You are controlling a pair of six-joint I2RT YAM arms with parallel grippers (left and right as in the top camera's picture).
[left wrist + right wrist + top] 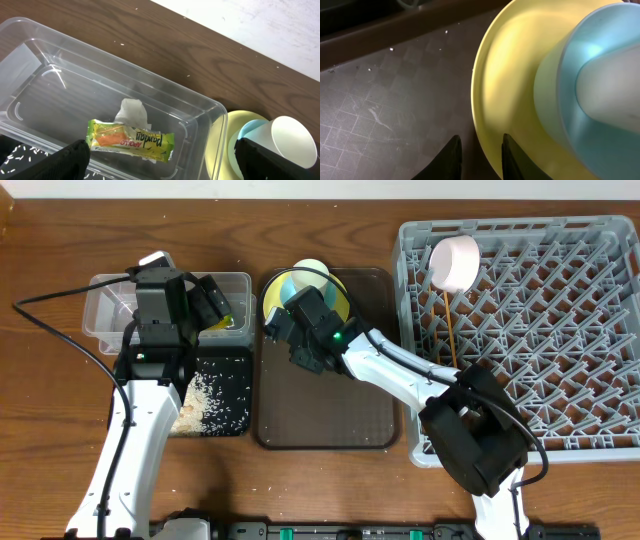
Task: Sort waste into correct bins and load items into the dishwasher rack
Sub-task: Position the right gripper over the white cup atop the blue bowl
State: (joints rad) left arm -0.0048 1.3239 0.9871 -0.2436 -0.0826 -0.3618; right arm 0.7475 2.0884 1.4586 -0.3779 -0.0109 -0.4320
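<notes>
the right claw (482, 157) hides part of the plate (510, 75) from above, and its wrist view cuts off the blue bowl (570, 125) and the cup (612, 90) stacked on the plate. its narrow fingers straddle the plate's rim; i cannot tell whether they pinch it. the left claw (160, 167) stands wide over the clear tub (200, 107), where the tissue (132, 112) and wrapper (130, 140) lie. the brown tray (320, 410) shows open floor beside the plate.
</notes>
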